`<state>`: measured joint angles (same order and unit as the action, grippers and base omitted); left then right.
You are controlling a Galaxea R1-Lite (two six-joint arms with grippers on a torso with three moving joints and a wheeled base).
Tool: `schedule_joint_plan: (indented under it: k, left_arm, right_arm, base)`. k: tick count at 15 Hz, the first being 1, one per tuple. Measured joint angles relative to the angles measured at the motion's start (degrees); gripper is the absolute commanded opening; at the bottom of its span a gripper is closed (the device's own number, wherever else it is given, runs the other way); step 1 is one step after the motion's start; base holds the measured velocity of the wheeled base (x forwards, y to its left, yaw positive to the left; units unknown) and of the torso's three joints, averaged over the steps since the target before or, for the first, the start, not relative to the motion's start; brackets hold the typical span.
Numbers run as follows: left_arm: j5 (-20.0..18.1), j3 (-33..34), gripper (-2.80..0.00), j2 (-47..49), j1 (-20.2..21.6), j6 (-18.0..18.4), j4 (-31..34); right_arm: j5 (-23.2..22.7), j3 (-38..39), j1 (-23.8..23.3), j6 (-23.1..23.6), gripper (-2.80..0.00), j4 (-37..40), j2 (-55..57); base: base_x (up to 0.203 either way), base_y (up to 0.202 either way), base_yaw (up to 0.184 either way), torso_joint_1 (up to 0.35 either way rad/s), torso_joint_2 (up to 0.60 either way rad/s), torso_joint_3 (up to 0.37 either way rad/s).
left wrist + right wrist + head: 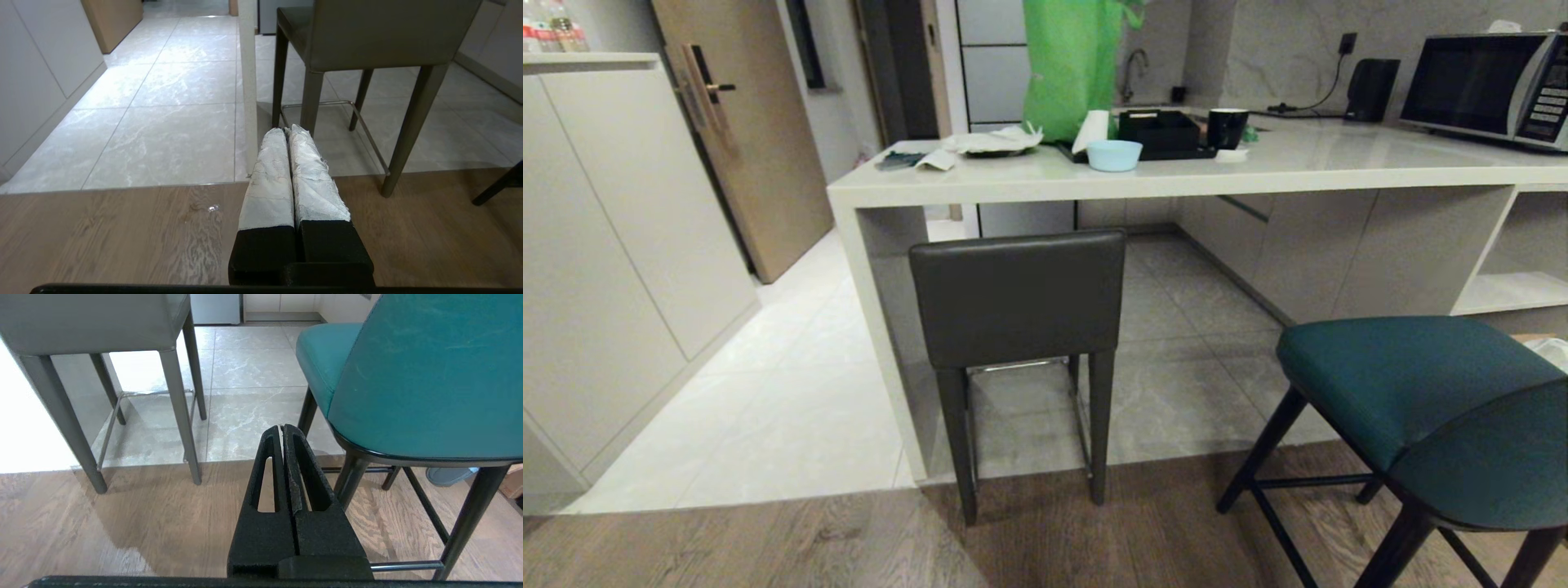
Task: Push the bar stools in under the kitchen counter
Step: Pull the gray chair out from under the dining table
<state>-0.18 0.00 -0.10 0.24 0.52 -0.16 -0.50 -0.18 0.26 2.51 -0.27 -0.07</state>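
A: Nearest the lens in the left wrist view, the left gripper (288, 130) is clenched on nothing, its white-wrapped fingers (269, 175) pressed together above the wood floor (122, 237). The right gripper (282, 426), bare black, is likewise closed and empty at lower centre of the right wrist view.

B: Neither arm appears in the head view. What is cut off?

A: The teal stool (1421, 392) runs off the lower right of the head view, its back only partly visible; it stands on the wood, clear of the kitchen counter (1258, 167). The grey stool (1017, 298), centre frame, has its seat hidden behind its square back; it stands at the counter's edge beside the slab end panel, rear legs on the wood.

B: Containers?

A: On the counter, upper centre: a pale blue bowl (1114, 154), a black tray (1160, 135) and a black mug (1226, 127); their contents cannot be made out. The green bag (1072, 65) and microwave (1486, 86) are both cropped by the frame.
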Motion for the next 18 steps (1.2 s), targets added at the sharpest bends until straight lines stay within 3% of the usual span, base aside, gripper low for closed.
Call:
schedule_joint_plan:
  k: [18]
  left_arm:
    - [0.00,0.00,-2.80,0.02,-0.09,0.00,0.02]
  right_arm:
    - [0.45,0.00,0.03,-0.87,-2.80,0.02,0.00]
  base:
    - [0.189,0.000,0.001,0.003,0.00,0.002]
